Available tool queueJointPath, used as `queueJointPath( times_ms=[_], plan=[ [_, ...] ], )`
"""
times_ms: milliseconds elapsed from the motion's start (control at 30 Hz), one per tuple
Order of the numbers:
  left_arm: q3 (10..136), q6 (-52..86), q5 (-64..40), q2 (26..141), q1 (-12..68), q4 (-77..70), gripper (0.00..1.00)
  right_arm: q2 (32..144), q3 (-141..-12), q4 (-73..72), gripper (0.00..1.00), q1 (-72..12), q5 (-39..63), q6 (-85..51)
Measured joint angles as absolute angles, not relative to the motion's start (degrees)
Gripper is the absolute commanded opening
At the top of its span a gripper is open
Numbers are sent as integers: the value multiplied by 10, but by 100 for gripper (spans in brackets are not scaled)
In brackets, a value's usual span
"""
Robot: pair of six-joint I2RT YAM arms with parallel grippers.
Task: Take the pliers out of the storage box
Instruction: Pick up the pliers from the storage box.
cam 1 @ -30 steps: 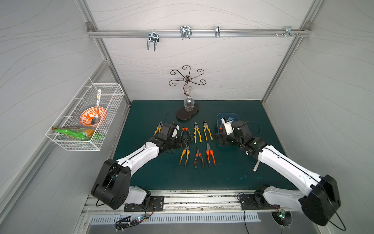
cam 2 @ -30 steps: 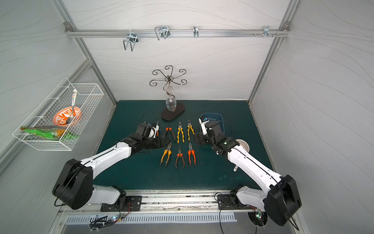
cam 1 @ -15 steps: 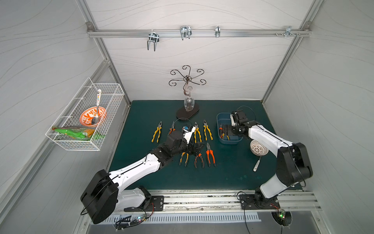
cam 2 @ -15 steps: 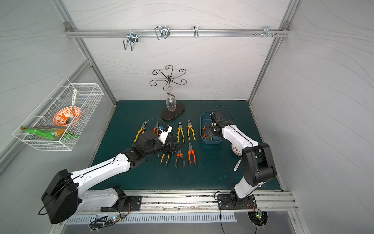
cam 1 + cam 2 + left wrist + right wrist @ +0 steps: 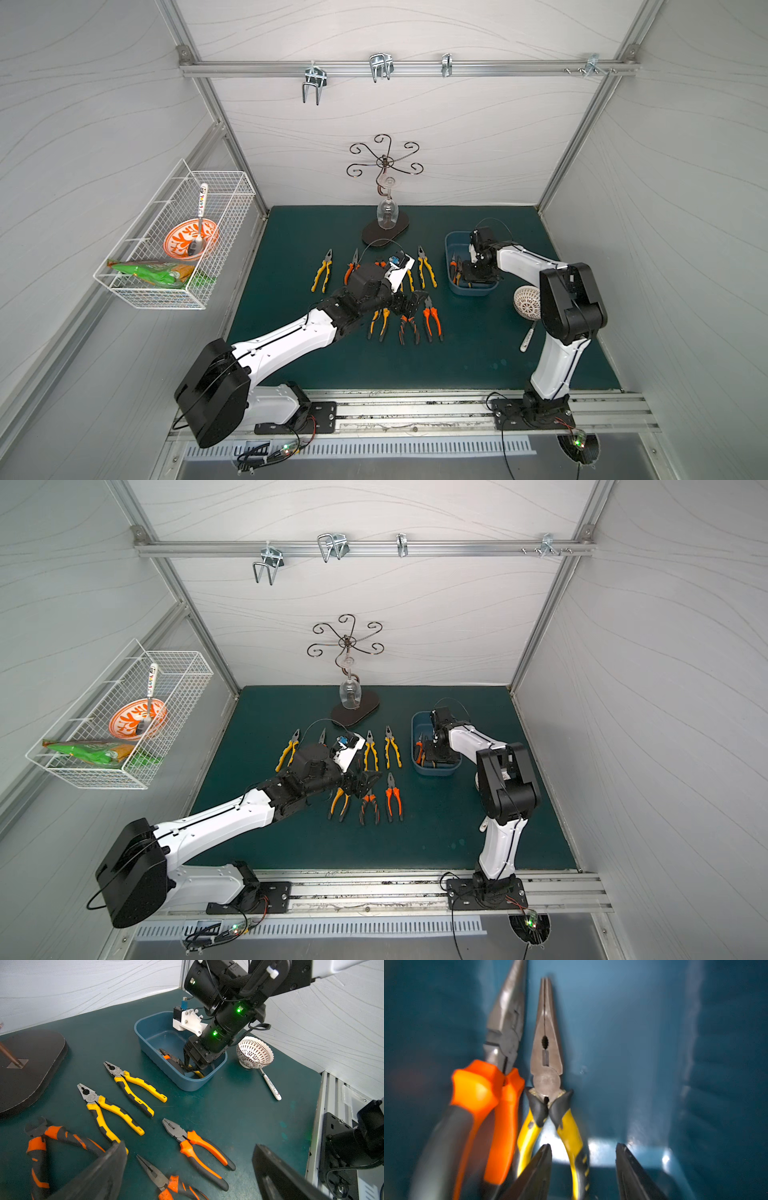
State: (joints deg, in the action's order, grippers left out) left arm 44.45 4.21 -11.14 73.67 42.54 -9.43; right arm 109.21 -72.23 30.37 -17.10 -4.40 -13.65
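Far left, one wire basket (image 5: 166, 300) hangs on the wall. The left arm (image 5: 291, 336) comes in low from its base at the near-left corner, stretched almost flat across the worktop (image 5: 478, 353), with its wrist over the middle of the laid-out tools. The left end effector (image 5: 190, 1146) hangs just above them, jaws spread wide.

Pliers (image 5: 427, 272) count: I get eight out on the worktop, five in the back row and three in the front row (one of the back five sits mostly under the arm in both top views, but the left wrist view shows it fine). All lie flat, noses toward the back wall.

Right of those is the one blue storage box (image 5: 471, 290) with two more inside, side by side: an orange-handled pair (image 5: 477, 1088) and a yellow-handled pair (image 5: 546, 1059).

The right arm (image 5: 519, 262) stands tall from its base, elbow high, forearm folded back and down into the box. The right end effector (image 5: 583, 1146) is down inside, jaws about half apart, with one handle of the yellow-handled pair between them. One finger (image 5: 633, 1172) clearly stands off the handle; can't tell if the other touches.

One patterned bowl (image 5: 527, 302) sits just right of the box, slightly nearer the front.
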Motion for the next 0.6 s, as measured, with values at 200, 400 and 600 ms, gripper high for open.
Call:
queueJointPath(
  times_ms=[200, 400, 600],
  plan=[
    [444, 35, -110, 737, 425, -94, 100, 1114, -745, 317, 29, -171, -47, -134],
    [444, 32, -107, 737, 425, -94, 100, 1117, -750, 324, 6, -170, -50, -133],
    [444, 34, -96, 737, 425, -94, 100, 1112, -747, 324, 0, -170, -56, -131]
  ],
)
